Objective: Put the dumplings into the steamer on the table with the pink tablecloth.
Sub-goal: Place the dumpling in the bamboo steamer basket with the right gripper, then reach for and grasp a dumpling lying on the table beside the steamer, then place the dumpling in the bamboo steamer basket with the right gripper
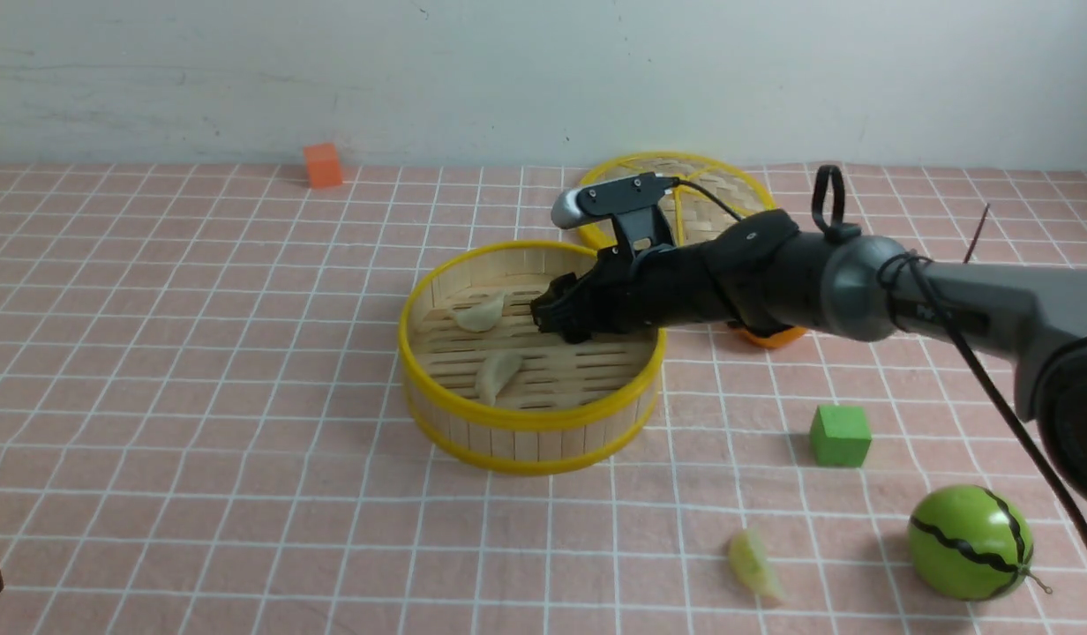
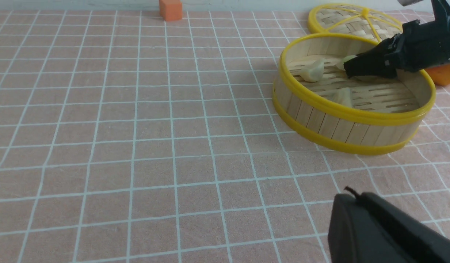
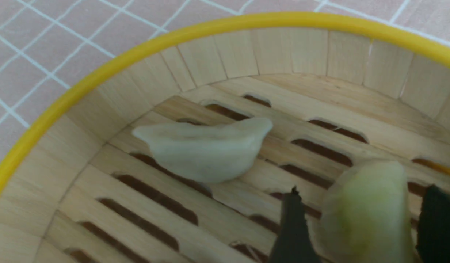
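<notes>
The steamer (image 1: pixel 530 423) stands mid-table on the pink tablecloth (image 1: pixel 199 370). Two cream dumplings (image 1: pixel 480 311) (image 1: pixel 498 375) lie on its slatted floor. My right gripper (image 1: pixel 552 319) reaches over the right rim into the basket. In the right wrist view it is open (image 3: pixel 363 197), and a blurred pale green dumpling (image 3: pixel 363 219) sits between the fingers with a gap on each side, beside a cream one (image 3: pixel 206 151). Another green dumpling (image 1: pixel 753 564) lies on the cloth at the front right. My left gripper (image 2: pixel 356 199) is shut and empty, raised at the front left.
The flat woven lid (image 1: pixel 702 190) lies behind the steamer. An orange cube (image 1: pixel 323 165) sits near the wall, a green cube (image 1: pixel 840 435) and a watermelon ball (image 1: pixel 970 542) at the right. An orange thing (image 1: pixel 773 337) shows under my right arm.
</notes>
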`<state>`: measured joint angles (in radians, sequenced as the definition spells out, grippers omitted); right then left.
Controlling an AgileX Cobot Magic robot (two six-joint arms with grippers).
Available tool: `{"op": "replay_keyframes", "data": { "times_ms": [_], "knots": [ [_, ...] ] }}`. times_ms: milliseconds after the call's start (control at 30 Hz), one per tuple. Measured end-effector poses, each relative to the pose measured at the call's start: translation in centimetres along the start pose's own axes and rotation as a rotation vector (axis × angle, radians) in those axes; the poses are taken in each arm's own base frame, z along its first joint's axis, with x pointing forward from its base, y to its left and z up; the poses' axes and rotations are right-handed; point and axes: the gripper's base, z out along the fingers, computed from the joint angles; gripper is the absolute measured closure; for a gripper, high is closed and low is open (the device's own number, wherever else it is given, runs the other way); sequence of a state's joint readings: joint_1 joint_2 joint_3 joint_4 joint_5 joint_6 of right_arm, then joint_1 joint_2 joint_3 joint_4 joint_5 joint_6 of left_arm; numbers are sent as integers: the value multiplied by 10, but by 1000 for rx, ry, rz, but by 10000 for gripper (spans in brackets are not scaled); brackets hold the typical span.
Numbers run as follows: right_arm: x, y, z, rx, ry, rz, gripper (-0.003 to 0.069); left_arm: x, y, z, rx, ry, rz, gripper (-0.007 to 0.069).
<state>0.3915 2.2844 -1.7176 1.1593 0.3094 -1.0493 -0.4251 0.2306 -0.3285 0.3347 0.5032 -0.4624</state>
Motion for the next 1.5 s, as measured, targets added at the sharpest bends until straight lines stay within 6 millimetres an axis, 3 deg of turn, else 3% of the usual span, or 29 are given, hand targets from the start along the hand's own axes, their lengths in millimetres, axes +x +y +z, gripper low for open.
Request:
{"op": "replay_keyframes", "data": {
  "times_ms": [167, 233, 267, 300, 333, 367, 500, 633, 667, 733, 800, 867, 1000, 1133, 1200, 1267, 1333, 1367, 1400, 1500],
  "knots": [
    [-23, 1, -33, -83, 37, 70, 169, 0, 0, 0, 0, -1, 0, 638],
    [-33, 0, -54, -103, 79, 119, 178, 0, 0, 0, 0, 0, 0, 638],
    [-45, -3, -81, -93, 127, 142, 193, 0, 0, 0, 0, 1, -4, 638],
    [-48, -5, -94, -79, 167, 144, 202, 0, 0, 0, -2, 3, -4, 638],
    [-49, -5, -97, -74, 177, 144, 205, 0, 0, 0, -2, 5, -4, 638],
    [-48, -7, -124, -8, 322, 131, 223, 1, 0, 0, -3, 6, -4, 638],
    [-32, -5, -160, 155, 610, 120, 239, -1, 0, 0, 4, -7, -4, 638],
    [-3, 0, -162, 227, 773, 105, 239, -3, -2, 0, 19, -28, -15, 638],
    [19, 11, -160, 222, 852, 92, 239, -3, -2, 0, 25, -33, -21, 638],
    [41, 26, -159, 207, 906, 71, 239, -3, -2, 0, 27, -34, -24, 638],
    [50, 36, -157, 198, 900, 57, 239, -3, -2, 0, 27, -34, -24, 638],
    [72, 46, -147, 189, 863, 49, 240, -3, -2, 0, 27, -34, -24, 638],
    [95, 46, -133, 202, 814, 59, 271, -3, -3, 1, 26, -30, -24, 638],
    [104, 42, -124, 218, 809, 66, 410, -3, -3, 2, 25, -22, -23, 637],
    [101, 44, -128, 210, 798, 59, 466, -3, -3, 2, 25, -22, -24, 637],
    [91, 47, -135, 197, 777, 32, 463, -3, -3, 2, 25, -22, -24, 637],
    [67, 53, -147, 182, 711, -2, 463, -3, -3, 2, 26, -24, -24, 637],
    [67, 53, -147, 182, 712, -4, 463, -3, -3, 2, 26, -24, -24, 637],
    [35, 63, -161, 157, 599, -43, 463, -3, -3, 2, 27, -26, -24, 637],
    [-6, 83, -172, 86, 427, -107, 463, -4, -3, 2, 33, -39, -24, 636]
  ]
}}
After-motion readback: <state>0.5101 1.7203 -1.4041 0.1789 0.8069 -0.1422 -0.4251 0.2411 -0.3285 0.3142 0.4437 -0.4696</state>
